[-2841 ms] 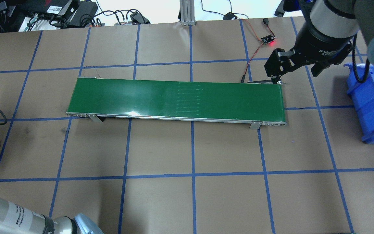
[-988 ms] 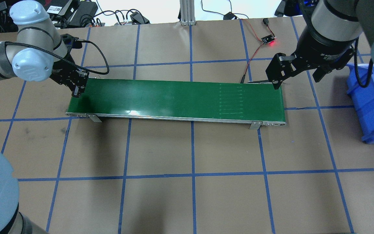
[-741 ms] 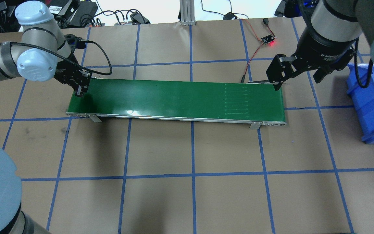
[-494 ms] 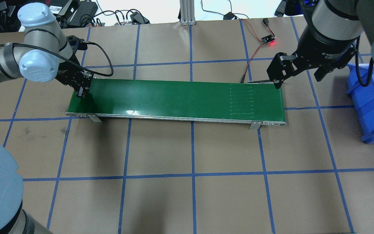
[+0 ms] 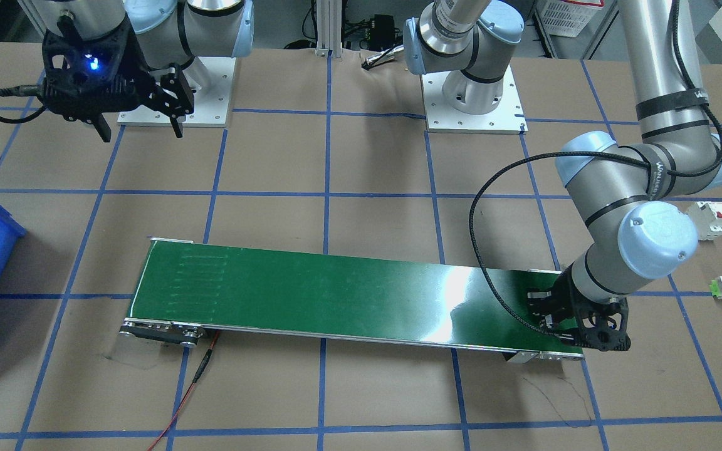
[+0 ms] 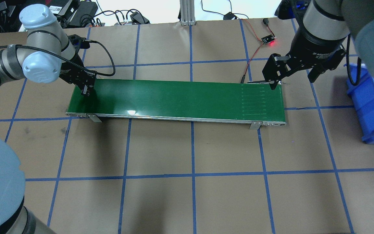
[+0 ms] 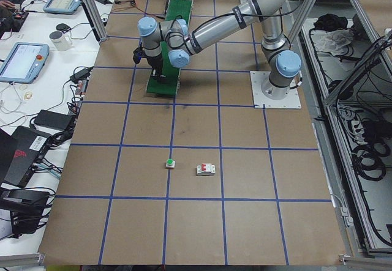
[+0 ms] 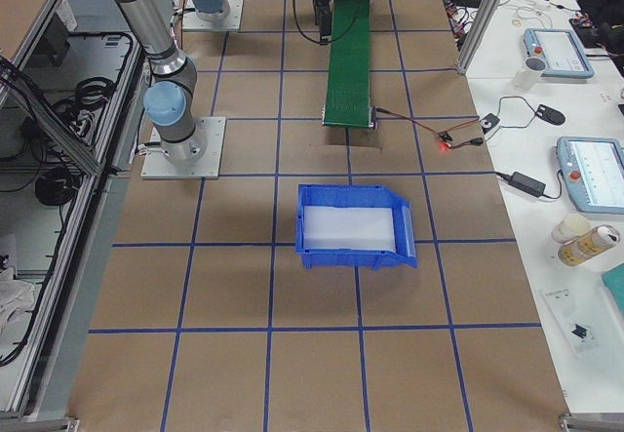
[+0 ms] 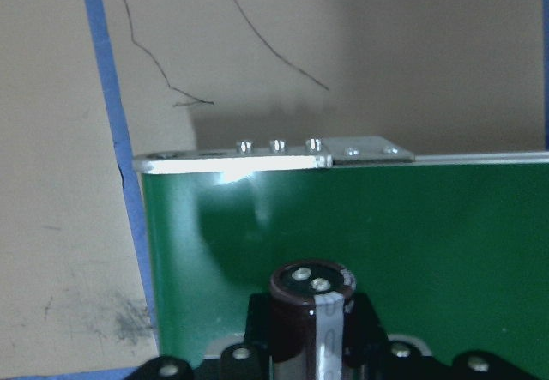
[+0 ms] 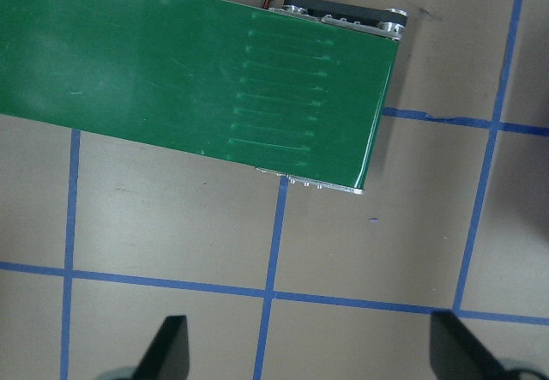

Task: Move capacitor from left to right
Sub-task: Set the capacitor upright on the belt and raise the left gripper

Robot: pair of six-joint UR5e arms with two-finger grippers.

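left gripper (image 6: 85, 89) clamped on capacitor (image 9: 314, 311), low over the green conveyor belt (image 6: 180, 97) at its end toward the tabletop's left edge; contact with belt unclear; right gripper (image 6: 293, 83) jaws wide apart, above belt's far corner toward the right edge, near blue bin (image 6: 373, 107)

- capacitor (image 9: 313, 311): lower body cut off by the left wrist view's bottom edge; in the overhead view too small to make out at the left gripper (image 6: 85, 92).
- bin (image 6: 373, 107): cut off by the overhead view's right edge.
- right gripper (image 10: 309, 324): fingers (image 10: 169, 346) cut off at the bottom edge.
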